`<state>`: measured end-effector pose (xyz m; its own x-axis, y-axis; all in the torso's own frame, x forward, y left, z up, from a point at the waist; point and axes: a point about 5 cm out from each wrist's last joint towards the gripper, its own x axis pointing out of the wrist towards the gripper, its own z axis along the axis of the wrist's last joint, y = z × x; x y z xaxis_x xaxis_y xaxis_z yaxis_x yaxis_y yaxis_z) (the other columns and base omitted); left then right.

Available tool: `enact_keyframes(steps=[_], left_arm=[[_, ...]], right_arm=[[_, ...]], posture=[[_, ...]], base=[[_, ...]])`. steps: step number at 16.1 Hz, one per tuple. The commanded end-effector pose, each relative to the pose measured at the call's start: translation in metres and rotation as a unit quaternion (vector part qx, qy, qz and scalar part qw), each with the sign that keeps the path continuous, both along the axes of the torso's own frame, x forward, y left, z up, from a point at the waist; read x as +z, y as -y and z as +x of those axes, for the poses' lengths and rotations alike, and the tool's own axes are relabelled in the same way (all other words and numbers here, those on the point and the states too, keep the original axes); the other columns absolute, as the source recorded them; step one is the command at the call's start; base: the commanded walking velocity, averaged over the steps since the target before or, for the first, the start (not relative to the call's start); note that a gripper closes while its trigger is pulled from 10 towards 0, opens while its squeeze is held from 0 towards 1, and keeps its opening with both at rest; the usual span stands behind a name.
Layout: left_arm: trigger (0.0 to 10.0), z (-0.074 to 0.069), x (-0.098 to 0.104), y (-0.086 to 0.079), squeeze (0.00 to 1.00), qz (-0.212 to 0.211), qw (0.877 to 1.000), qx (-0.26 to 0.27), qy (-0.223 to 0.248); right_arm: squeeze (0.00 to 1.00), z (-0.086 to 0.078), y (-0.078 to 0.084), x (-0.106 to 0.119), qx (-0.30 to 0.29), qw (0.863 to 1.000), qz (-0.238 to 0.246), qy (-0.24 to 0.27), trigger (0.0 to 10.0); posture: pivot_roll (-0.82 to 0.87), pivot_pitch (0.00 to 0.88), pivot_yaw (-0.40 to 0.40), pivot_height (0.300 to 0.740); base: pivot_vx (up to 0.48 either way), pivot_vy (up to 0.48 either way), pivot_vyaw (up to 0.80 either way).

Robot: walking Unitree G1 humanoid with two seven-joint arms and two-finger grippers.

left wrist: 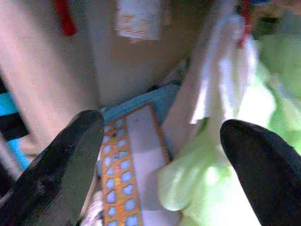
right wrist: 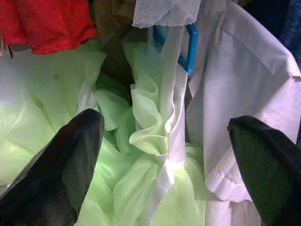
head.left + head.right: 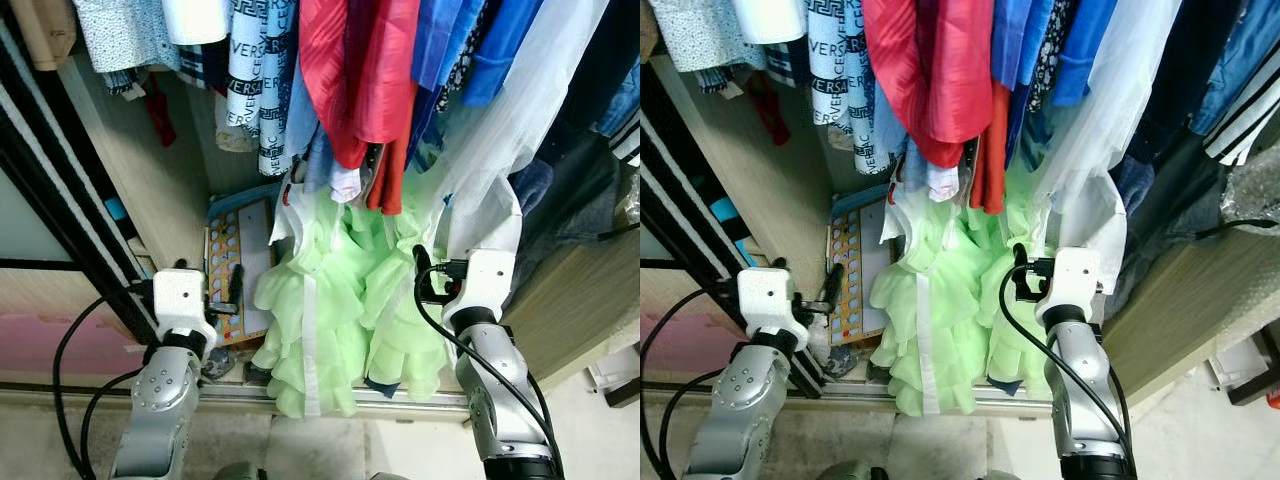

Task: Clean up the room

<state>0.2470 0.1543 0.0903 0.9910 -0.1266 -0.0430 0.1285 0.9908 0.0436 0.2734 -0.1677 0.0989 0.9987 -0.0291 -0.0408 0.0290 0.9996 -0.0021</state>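
**Green dress ahead of my right pincer, wardrobe floor crowded**

I stand facing an open wardrobe (image 3: 150,190), both arms raised toward its lower part. My right gripper (image 2: 164,141) has its two black fingers spread wide apart, holding nothing; straight ahead between them lies the pale green ruffled dress (image 3: 340,310), with a white garment (image 2: 240,103) just beside it and a blue hanger (image 2: 190,47) above the folds. The dress runs lengthwise up and down, hanging from among the clothes and spilling in a heap onto the wardrobe's bottom rail (image 3: 400,400). My right arm is plainly the nearer one to it; I judge the next move to be a short reach forward into the cloth.

My left gripper (image 1: 160,160) is also open and empty, fingers well apart. It points at a flat orange-bordered board with rows of small shapes (image 3: 232,265), leaning against the wardrobe's side wall, just beside the green dress.

As for what the wardrobe holds: hanging above are a red garment (image 3: 360,70), blue shirts (image 3: 470,40) and a black-and-white lettered piece (image 3: 255,70). Below them sit the board, the green heap and some small dark things I cannot identify.
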Motion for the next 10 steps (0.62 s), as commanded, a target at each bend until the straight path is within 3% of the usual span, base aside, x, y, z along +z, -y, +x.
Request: enact_keyframes(steps=[1,2,3,5,6,7,10], left_arm=[[10.0,-0.002,0.002,0.011,0.00,0.045,0.998,-0.041,-0.001],[10.0,-0.004,0.000,0.019,0.00,0.080,0.993,-0.086,0.003],[10.0,-0.004,0.000,0.024,0.00,0.070,0.990,-0.122,0.006],[10.0,-0.003,0.001,0.026,0.00,0.062,0.990,-0.127,0.015],[10.0,-0.002,0.007,0.027,0.00,0.037,0.990,-0.123,0.049],[10.0,0.000,0.012,0.020,0.00,0.017,0.994,-0.087,0.071],[10.0,-0.002,0.015,0.000,0.00,0.023,0.996,0.008,0.083]], right_arm=[[0.00,0.003,-0.003,0.001,0.010,1.000,-0.016,0.000,10.0],[0.00,0.005,-0.003,0.000,0.013,1.000,-0.024,-0.001,10.0],[0.00,0.004,-0.004,0.000,0.018,1.000,-0.018,0.001,10.0],[0.00,0.003,-0.005,0.000,0.020,1.000,-0.014,0.004,10.0],[0.00,0.000,-0.003,0.001,0.013,1.000,-0.019,0.011,10.0],[0.00,-0.002,-0.001,0.003,0.007,0.999,-0.025,0.020,10.0],[0.00,-0.005,0.000,0.009,0.012,0.999,-0.027,0.033,10.0]], posture=[[0.06,0.000,-0.050,0.740],[0.06,0.000,-0.055,0.740],[0.06,0.000,-0.050,0.740],[0.03,0.000,-0.036,0.740],[0.01,0.000,-0.017,0.740],[0.00,0.000,-0.007,0.740],[0.01,0.000,-0.012,0.740]], base=[[0.000,0.000,0.00],[0.000,0.000,0.00],[0.000,0.000,0.00],[0.000,0.000,0.00],[0.000,0.000,0.00],[0.000,0.000,0.00],[0.000,0.000,0.00]])
